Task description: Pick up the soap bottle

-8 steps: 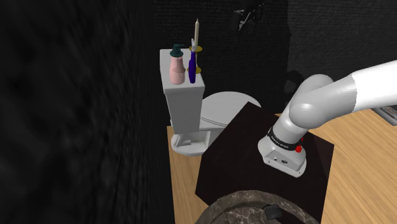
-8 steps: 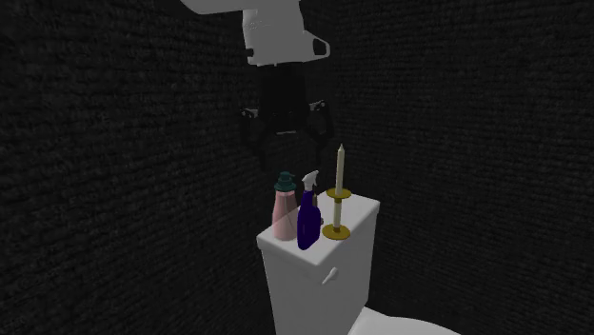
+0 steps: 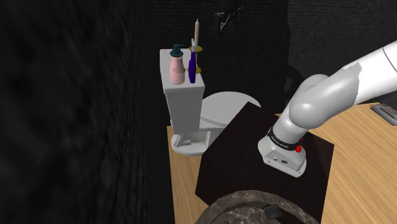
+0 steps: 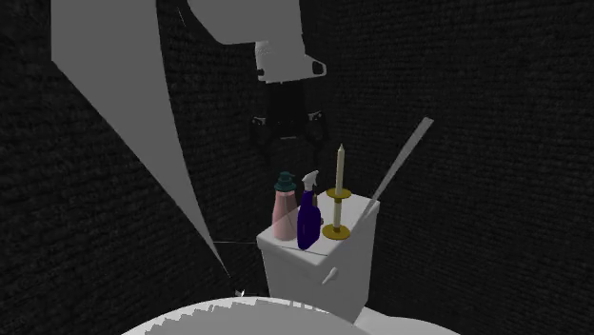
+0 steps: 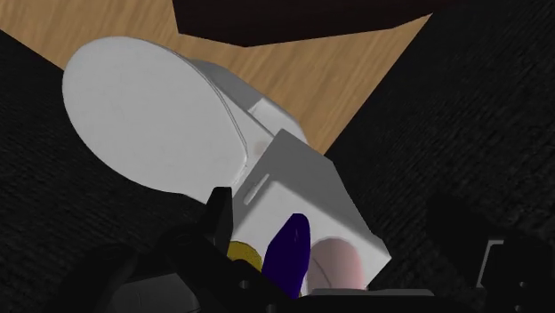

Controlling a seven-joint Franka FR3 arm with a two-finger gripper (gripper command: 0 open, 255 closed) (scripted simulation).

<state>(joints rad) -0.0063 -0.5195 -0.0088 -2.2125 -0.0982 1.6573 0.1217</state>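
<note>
Readable text: none in the three views
Dark band at the arm's base (image 3: 282,141): faint pale marks, perhaps lettering, too small to make out
Pink soap bottle (image 3: 177,67): plain surface, no print legible
Blue spray bottle (image 3: 191,70): plain surface, no print legible

There are two bottles: one pink soap bottle with a teal cap (image 3: 177,67) and one dark blue spray bottle with a pale trigger head (image 3: 191,70). There is one tall cream candle (image 3: 196,32), standing in one gold candlestick (image 4: 334,231). One white toilet (image 3: 184,105), one dark box stand (image 3: 229,165) and one white robot arm (image 3: 324,95) complete the count.
</note>
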